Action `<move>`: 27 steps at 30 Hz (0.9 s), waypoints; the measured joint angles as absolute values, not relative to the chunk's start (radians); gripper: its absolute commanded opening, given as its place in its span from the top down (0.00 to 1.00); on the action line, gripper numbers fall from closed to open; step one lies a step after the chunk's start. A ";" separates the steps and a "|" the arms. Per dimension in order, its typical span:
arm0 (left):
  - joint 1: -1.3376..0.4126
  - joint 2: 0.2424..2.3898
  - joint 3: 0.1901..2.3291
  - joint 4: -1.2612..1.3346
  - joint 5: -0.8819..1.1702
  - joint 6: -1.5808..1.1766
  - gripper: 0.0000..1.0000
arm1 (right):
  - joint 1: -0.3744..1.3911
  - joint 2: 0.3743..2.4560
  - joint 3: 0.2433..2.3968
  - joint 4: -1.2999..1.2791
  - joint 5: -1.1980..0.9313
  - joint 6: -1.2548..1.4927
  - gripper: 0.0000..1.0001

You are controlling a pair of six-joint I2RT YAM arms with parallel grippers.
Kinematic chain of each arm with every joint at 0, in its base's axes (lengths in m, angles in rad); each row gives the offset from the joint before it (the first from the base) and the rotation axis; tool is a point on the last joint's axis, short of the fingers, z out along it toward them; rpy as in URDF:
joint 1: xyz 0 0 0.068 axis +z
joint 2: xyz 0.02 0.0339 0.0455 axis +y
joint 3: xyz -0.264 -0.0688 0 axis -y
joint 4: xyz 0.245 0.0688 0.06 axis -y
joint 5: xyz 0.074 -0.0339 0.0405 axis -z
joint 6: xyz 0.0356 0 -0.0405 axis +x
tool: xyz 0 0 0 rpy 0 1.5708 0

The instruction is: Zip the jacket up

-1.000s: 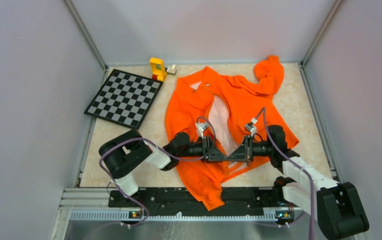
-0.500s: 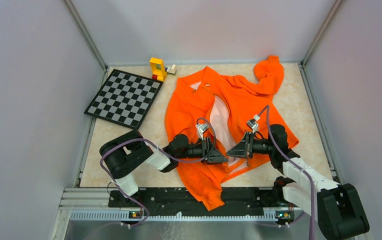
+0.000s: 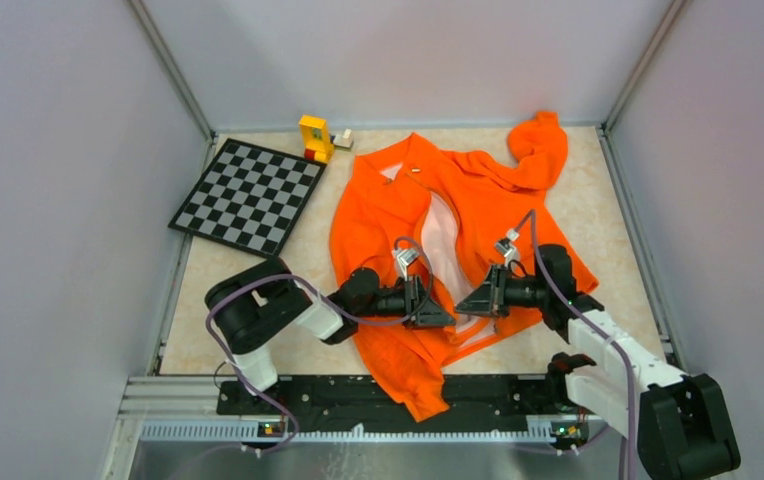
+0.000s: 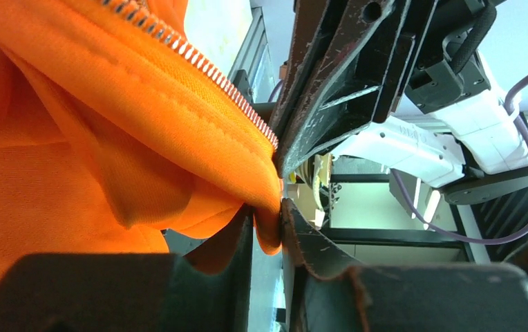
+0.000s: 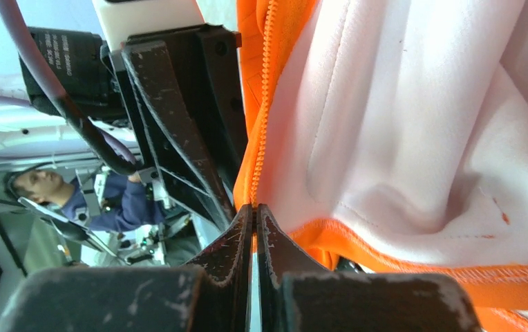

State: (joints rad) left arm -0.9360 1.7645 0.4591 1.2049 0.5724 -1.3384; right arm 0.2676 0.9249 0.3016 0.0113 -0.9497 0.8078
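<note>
The orange jacket (image 3: 388,225) lies open on the table, its pale pinkish lining (image 3: 443,235) showing down the middle. My left gripper (image 3: 442,317) is shut on the left front edge near the hem; in the left wrist view (image 4: 268,221) the orange fold with the silver zipper teeth (image 4: 199,62) is pinched between its fingers. My right gripper (image 3: 464,305) faces it a little apart, shut on the same front edge; in the right wrist view (image 5: 255,211) its fingers clamp the orange zipper tape (image 5: 265,83) beside the lining (image 5: 413,111).
A checkerboard (image 3: 248,195) lies at the back left. A small yellow block toy (image 3: 316,137) stands at the back beside it. A jacket sleeve hangs over the front rail (image 3: 358,395). A sleeve (image 3: 540,145) bunches at the back right.
The two grippers were tip to tip a second ago. They have drawn slightly apart, the right one moving back with the jacket edge.
</note>
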 measured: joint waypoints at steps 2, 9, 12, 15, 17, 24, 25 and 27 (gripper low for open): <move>-0.929 1.767 0.460 1.205 0.579 -1.338 0.62 | 0.267 0.925 0.311 -0.003 -0.945 0.791 1.00; -0.921 1.772 0.469 1.198 0.588 -1.336 0.66 | 0.267 0.928 0.315 -0.017 -0.955 0.776 1.00; -0.920 1.779 0.477 1.193 0.589 -1.336 0.74 | 0.268 0.932 0.315 -0.016 -0.960 0.777 1.00; -0.919 1.783 0.492 1.183 0.595 -1.335 0.90 | 0.273 0.932 0.315 -0.014 -0.963 0.777 1.00; -0.919 1.785 0.501 1.171 0.596 -1.330 0.97 | 0.275 0.933 0.316 -0.019 -0.959 0.772 0.98; -0.910 1.785 0.506 1.114 0.587 -1.305 1.00 | 0.279 0.949 0.451 -0.242 -0.818 0.660 0.64; -0.907 1.785 0.506 1.099 0.587 -1.302 1.00 | 0.279 0.952 0.484 -0.282 -0.778 0.640 0.60; -0.902 1.785 0.506 1.074 0.587 -1.296 1.00 | 0.279 0.953 0.545 -0.357 -0.693 0.611 0.56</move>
State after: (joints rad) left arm -0.9024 1.7851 0.5064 1.0737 0.5869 -1.2957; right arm 0.2794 0.9531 0.5449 -0.3569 -0.6926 0.6113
